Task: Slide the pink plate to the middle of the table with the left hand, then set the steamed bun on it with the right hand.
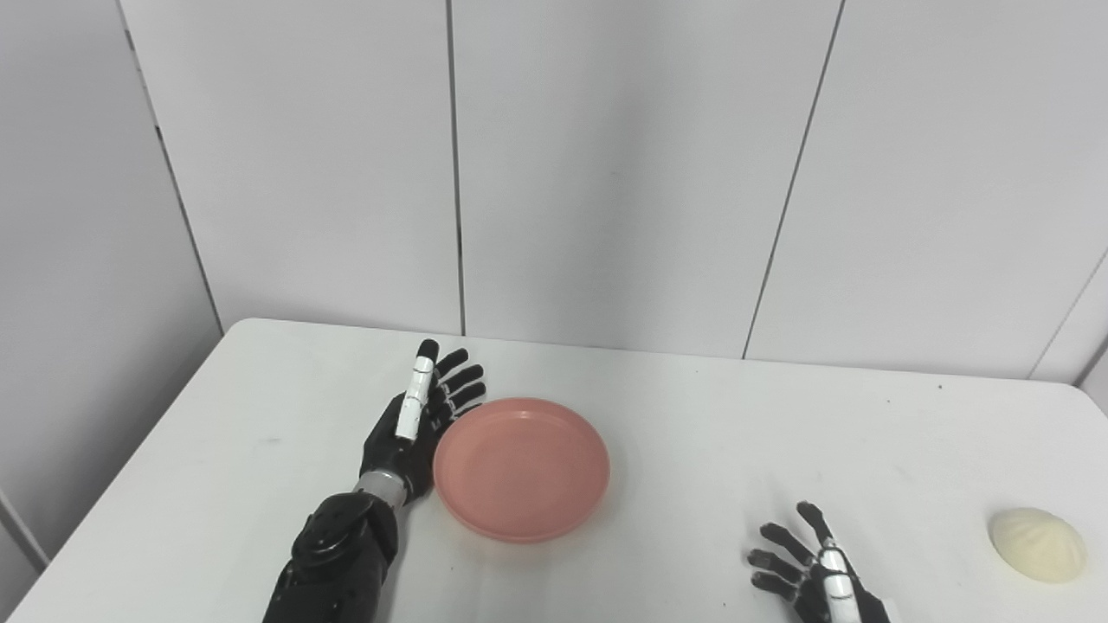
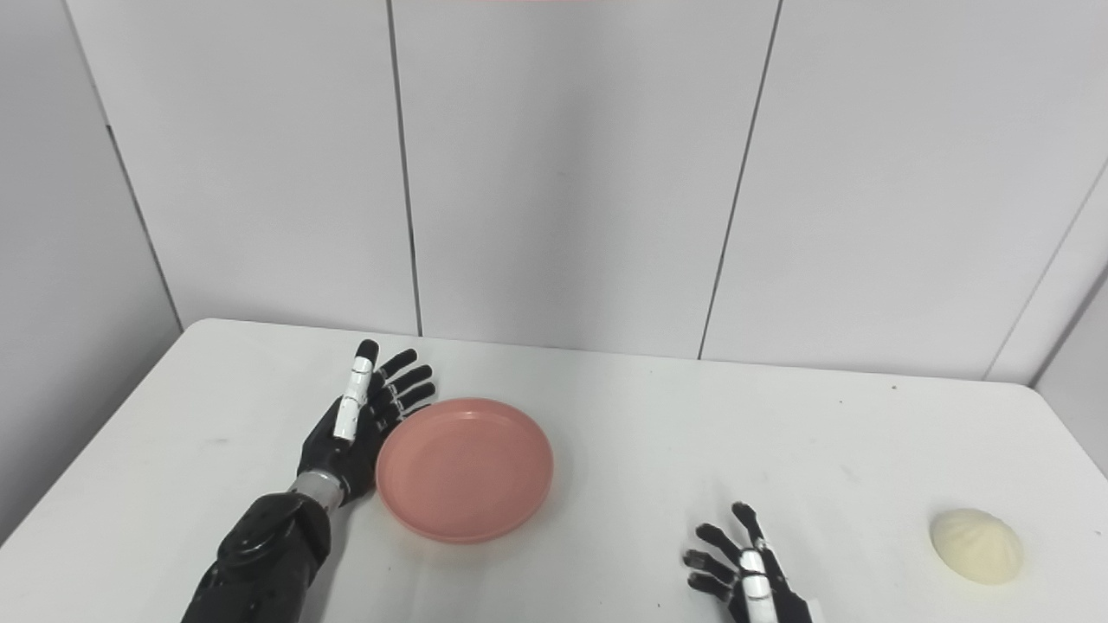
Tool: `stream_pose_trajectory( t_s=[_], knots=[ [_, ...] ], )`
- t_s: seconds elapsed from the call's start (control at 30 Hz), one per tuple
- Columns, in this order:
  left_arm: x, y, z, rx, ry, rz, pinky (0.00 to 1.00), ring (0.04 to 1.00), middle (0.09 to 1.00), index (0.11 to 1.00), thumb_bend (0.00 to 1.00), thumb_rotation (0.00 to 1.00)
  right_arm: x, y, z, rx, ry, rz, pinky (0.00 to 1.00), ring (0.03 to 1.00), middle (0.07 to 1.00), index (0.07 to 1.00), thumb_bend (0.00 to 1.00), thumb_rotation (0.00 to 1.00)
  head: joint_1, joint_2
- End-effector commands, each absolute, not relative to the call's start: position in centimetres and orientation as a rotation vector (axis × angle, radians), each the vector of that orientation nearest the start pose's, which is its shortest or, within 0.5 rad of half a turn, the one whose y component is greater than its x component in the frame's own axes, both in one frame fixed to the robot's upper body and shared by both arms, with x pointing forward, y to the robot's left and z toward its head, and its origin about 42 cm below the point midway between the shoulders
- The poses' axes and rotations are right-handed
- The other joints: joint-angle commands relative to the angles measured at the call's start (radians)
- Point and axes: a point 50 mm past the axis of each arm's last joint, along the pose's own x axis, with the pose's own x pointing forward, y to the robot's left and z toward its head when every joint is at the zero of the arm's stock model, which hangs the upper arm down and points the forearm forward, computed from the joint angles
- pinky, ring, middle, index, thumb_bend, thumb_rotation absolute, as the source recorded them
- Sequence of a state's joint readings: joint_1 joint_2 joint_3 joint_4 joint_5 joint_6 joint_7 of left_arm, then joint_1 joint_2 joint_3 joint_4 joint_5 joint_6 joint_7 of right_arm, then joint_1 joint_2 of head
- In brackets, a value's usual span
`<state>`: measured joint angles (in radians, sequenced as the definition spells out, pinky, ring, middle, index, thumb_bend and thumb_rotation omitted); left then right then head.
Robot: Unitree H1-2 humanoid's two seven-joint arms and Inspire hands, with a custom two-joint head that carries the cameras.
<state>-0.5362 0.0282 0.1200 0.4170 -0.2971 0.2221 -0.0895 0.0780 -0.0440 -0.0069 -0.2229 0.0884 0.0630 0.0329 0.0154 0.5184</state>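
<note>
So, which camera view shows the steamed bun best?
The right eye view: the steamed bun lies whole on the table, well clear of the picture's edge. The left eye view shows the same bun whole too, only nearer the right border, so the difference is small.

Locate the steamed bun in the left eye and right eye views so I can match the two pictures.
Left eye view: the steamed bun lies on the table at the far lower right, close to the picture's right edge.
Right eye view: the steamed bun sits lower right, farther in from the edge.
Shared landmark: the pink plate, left of centre, beside the open left hand.
</note>
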Motion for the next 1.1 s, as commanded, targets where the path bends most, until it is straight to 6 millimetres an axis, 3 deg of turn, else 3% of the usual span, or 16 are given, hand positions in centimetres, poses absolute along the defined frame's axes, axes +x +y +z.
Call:
stream_pose_trajectory(
  t_s=[0.0,0.33,0.53,0.7,0.93,1.07],
  knots=[
    [44.2,18.4,14.9,-0.297,0.158,-0.17,0.85,0.862,0.844,0.851,0.78,0.86,25.8,-22.2,14.6,0.041,-0.131,0.019,0.7,0.724,0.8,0.924,0.69,0.95,0.001,0.001],
    [43.4,14.3,13.5,-0.231,0.171,-0.207,0.81,0.85,0.828,0.855,0.8,0.85,26.0,-20.6,15.0,0.04,-0.136,0.022,0.69,0.716,0.791,0.923,0.72,0.96,-0.087,0.026],
    [43.1,13.2,13.5,-0.231,0.088,-0.163,0.83,0.865,0.827,0.851,0.82,0.84,26.2,-19.8,15.1,0.031,-0.139,0.015,0.68,0.726,0.797,0.926,0.73,0.96,-0.14,0.028],
    [42.8,12.9,13.4,-0.254,0.029,-0.148,0.9,0.901,0.852,0.914,0.8,0.82,26.2,-19.2,15.2,0.007,-0.141,0.013,0.68,0.745,0.82,0.935,0.72,0.98,-0.215,0.036],
    [42.4,13.5,13.4,-0.257,0.023,-0.141,0.94,0.906,0.847,0.911,0.8,0.81,26.1,-18.3,15.6,-0.01,-0.129,-0.005,0.67,0.737,0.825,0.91,0.7,0.96,-0.307,0.028],
    [42.3,14.1,13.1,-0.239,0.026,-0.139,0.91,0.894,0.841,0.907,0.79,0.82,26.4,-19.4,17.6,-0.137,-0.206,-0.044,0.65,0.719,0.835,0.893,0.59,0.91,-0.336,0.019]
  ],
)
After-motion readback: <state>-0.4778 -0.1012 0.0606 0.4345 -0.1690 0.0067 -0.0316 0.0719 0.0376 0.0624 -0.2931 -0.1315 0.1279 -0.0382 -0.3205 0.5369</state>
